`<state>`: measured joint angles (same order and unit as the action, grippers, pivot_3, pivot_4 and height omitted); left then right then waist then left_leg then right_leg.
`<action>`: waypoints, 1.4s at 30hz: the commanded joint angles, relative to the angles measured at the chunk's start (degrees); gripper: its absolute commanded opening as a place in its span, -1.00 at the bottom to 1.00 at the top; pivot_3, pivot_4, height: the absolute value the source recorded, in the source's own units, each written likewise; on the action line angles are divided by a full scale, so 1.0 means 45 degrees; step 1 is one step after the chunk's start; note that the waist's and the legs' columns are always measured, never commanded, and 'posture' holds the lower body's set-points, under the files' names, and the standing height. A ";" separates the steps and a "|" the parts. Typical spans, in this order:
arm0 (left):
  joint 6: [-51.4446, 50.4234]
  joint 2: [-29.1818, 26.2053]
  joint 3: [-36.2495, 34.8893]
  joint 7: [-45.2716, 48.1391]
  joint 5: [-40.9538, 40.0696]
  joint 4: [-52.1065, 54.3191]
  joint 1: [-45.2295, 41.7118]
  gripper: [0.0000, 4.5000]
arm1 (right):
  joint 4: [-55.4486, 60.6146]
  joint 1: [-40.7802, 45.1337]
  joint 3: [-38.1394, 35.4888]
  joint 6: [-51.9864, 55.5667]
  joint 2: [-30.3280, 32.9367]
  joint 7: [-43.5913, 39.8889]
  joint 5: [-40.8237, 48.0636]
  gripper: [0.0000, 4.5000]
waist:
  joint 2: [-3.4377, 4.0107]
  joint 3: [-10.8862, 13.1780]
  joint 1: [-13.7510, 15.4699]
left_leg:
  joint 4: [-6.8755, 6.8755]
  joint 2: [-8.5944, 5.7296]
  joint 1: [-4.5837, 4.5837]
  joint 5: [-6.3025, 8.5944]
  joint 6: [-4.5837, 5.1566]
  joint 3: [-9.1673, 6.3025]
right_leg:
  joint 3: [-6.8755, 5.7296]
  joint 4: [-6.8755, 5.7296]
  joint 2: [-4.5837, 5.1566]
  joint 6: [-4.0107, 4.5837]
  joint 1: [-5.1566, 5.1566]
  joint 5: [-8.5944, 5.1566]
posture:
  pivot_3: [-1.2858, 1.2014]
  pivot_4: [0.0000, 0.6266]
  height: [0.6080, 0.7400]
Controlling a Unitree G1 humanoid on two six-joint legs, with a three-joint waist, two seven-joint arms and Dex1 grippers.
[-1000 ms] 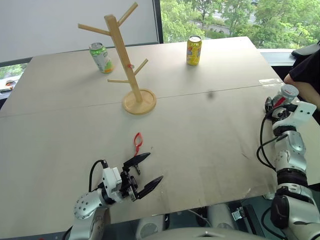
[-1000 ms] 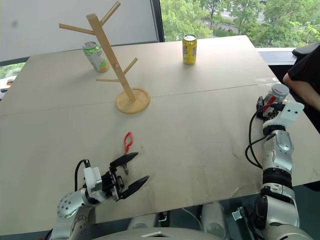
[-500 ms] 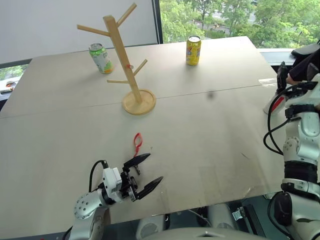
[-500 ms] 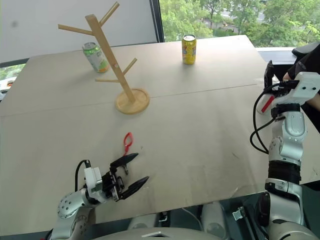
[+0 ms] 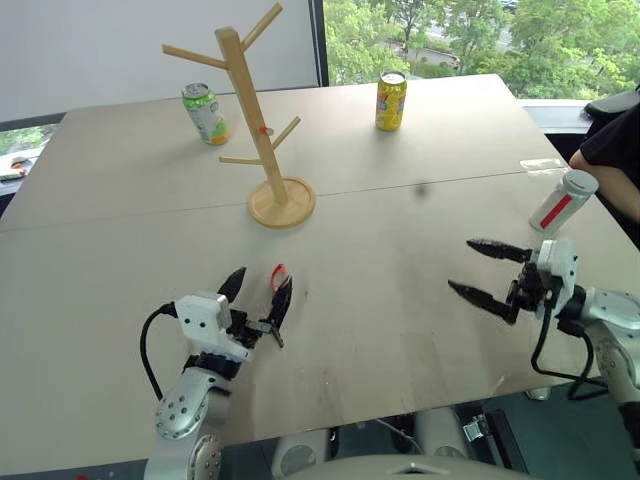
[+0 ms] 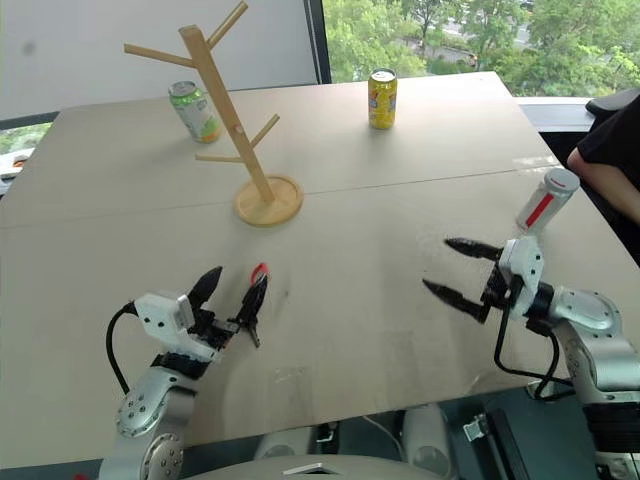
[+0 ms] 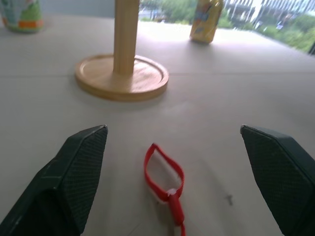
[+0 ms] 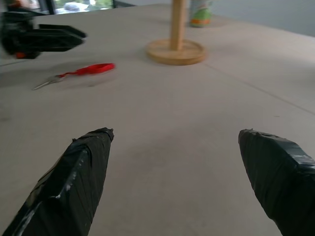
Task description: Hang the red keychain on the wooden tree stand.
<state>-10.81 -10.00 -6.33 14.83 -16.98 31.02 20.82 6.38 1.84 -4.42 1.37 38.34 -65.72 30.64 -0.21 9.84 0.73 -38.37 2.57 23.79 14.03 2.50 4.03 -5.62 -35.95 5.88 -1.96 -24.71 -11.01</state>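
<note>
The left gripper (image 5: 256, 298) hovers low over the table (image 5: 400, 200), level, fingers spread wide on either side of the red keychain (image 7: 165, 184), which lies flat between them, untouched. The right gripper (image 5: 485, 272) is also spread and empty, pointing level toward the left. The wooden tree stand (image 5: 262, 130) stands upright beyond the keychain.

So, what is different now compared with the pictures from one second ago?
The left end effector turned and moved forward, so its open fingers now flank the keychain without gripping it. The right end effector swung from beside the silver can inward over the table, empty. Keychain, stand and cans stayed put.
</note>
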 commanded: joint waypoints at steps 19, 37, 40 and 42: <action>-0.6948 -0.0588 0.0765 -0.2302 0.0694 0.2212 -0.0985 1.00 | -0.1205 -0.0391 0.0396 -0.3043 -0.0688 -0.2413 -0.0541 0.95 | -0.0067 0.0039 0.0040 | -0.0002 -0.0044 -0.0002 -0.0002 -0.0001 0.0000 | 0.0019 0.0002 0.0002 0.0001 0.0007 0.0002 | 0.03 -0.52 1.00; -0.9597 -0.1165 0.0884 -0.2621 0.1511 0.3277 -0.1308 0.89 | -0.0452 -0.0689 0.0443 -0.2308 -0.0979 -0.2046 -0.0248 0.98 | -0.0067 0.0030 0.0035 | -0.0005 -0.0047 -0.0008 -0.0002 -0.0001 0.0001 | 0.0028 -0.0002 0.0002 0.0001 0.0013 0.0002 | 0.03 -0.52 1.00; -0.9540 -0.0749 0.0471 -0.2534 0.1289 0.3072 -0.0984 0.46 | -0.0524 -0.0545 0.0396 -0.2232 -0.0935 -0.2066 -0.0228 1.00 | -0.0064 0.0028 0.0017 | -0.0005 -0.0047 -0.0010 -0.0002 -0.0001 0.0004 | 0.0034 -0.0002 0.0001 0.0001 0.0013 0.0002 | 0.03 -0.52 1.00; -0.9445 -0.0663 0.0408 -0.2437 0.1275 0.2987 -0.0855 0.01 | -0.0572 -0.0468 0.0377 -0.2205 -0.0923 -0.2077 -0.0219 1.00 | -0.0059 0.0024 0.0019 | -0.0005 -0.0047 -0.0014 -0.0002 -0.0001 0.0003 | 0.0034 -0.0003 -0.0001 0.0002 0.0013 0.0002 | 0.03 -0.52 1.00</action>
<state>-52.08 -13.11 -3.86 3.71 -10.89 45.60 15.20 2.48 -0.78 -2.04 -8.81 33.87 -74.80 28.46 -0.48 9.95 0.81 -38.39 2.36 23.72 14.02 2.49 4.04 -5.47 -35.96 5.87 -1.95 -24.66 -11.00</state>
